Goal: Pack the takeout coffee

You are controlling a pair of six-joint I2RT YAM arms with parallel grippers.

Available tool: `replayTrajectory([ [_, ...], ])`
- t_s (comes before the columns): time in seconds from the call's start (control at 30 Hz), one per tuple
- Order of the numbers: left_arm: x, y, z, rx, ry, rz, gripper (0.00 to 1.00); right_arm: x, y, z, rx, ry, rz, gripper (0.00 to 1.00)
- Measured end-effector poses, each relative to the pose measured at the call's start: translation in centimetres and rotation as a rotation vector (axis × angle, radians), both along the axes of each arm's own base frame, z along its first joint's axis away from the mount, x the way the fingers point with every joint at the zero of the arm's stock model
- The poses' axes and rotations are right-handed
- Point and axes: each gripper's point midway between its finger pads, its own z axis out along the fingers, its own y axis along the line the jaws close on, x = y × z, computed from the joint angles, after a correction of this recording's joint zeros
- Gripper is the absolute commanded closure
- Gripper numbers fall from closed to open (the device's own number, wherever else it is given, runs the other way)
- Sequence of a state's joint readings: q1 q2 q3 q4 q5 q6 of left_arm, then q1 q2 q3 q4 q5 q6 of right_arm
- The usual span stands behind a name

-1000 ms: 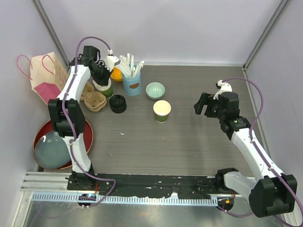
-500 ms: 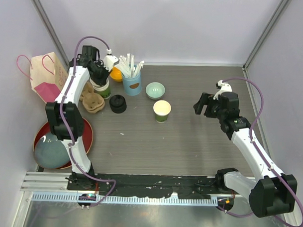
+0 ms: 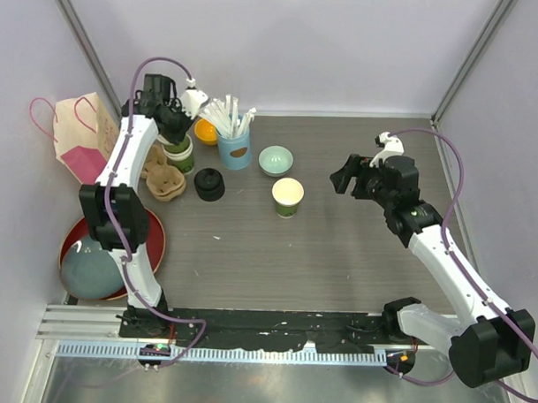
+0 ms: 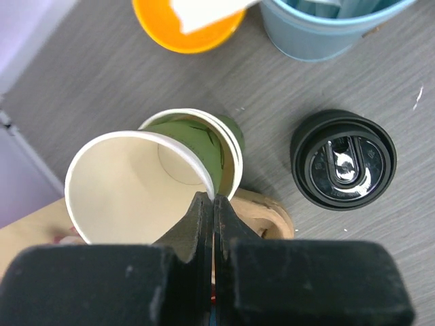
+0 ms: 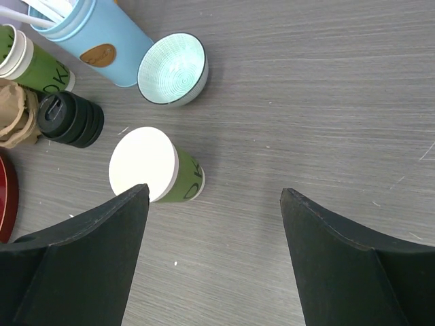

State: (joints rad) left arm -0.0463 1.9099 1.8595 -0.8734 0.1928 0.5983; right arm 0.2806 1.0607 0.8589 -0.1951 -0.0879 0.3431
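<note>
The left gripper (image 4: 208, 200), fingers pinched shut on the wall of a green paper cup (image 4: 129, 183), held it tilted over the nested cup (image 4: 233, 136) at the table's ten o'clock. The step looked like separating cups, and next it likely needed standing upright near the black lids (image 4: 343, 159) at its four o'clock. The right gripper (image 5: 214, 195) hung wide and empty, with the second cup (image 5: 146, 165), printed "OK", standing at its eight o'clock.

Right gripper (image 3: 342, 179) nearer middle cup (image 3: 287, 195); left gripper (image 4: 209, 200), held cup (image 4: 129, 190) apparently higher.
</note>
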Motion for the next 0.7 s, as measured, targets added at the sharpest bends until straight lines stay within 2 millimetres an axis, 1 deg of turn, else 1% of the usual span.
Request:
replayTrajectory([
  [0.1,0.5,0.2,2.6,0.008,-0.056,0.013,1.0,0.1,0.0,0.5,0.003,-0.011,0.0,0.17],
  [0.17,0.4,0.4,4.9,0.008,-0.105,0.02,1.0,0.1,0.0,0.4,0.002,-0.008,0.0,0.17],
  [0.23,-0.2,0.4,7.4,0.005,-0.155,0.021,1.0,0.1,0.0,0.4,0.002,-0.007,0.0,0.17],
  [0.3,-1.2,0.2,10.3,-0.007,-0.21,0.011,1.0,0.1,0.0,0.4,0.002,-0.008,0.0,0.16],
  [0.4,-3.7,-0.5,14.1,-0.029,-0.274,-0.017,1.0,0.1,0.0,0.4,0.002,-0.008,0.001,0.16],
  [0.47,-5.9,-1.8,16.2,-0.039,-0.301,-0.065,1.0,0.1,0.0,0.4,0.002,-0.008,0.001,0.16],
  [0.5,-7.0,-2.6,16.8,-0.046,-0.305,-0.094,1.0,0.1,0.0,0.4,0.002,-0.007,0.001,0.16],
  [0.57,-9.6,-5.1,17.4,-0.057,-0.296,-0.182,1.0,0.1,0.0,0.4,0.002,-0.008,0.002,0.16],
  [0.6,-11.2,-6.8,17.0,-0.067,-0.278,-0.244,1.0,0.1,0.0,0.4,0.001,-0.007,0.001,0.16],
  [0.63,-13.5,-8.9,15.9,-0.074,-0.233,-0.32,1.0,0.1,0.0,0.4,0.001,-0.007,0.002,0.16],
  [0.67,-15.5,-10.5,14.4,-0.077,-0.177,-0.384,1.0,0.1,0.0,0.4,0.001,-0.008,0.002,0.16],
  [0.7,-17.0,-11.5,13.1,-0.072,-0.131,-0.432,1.0,0.1,0.0,0.4,0.0,-0.007,0.002,0.16],
])
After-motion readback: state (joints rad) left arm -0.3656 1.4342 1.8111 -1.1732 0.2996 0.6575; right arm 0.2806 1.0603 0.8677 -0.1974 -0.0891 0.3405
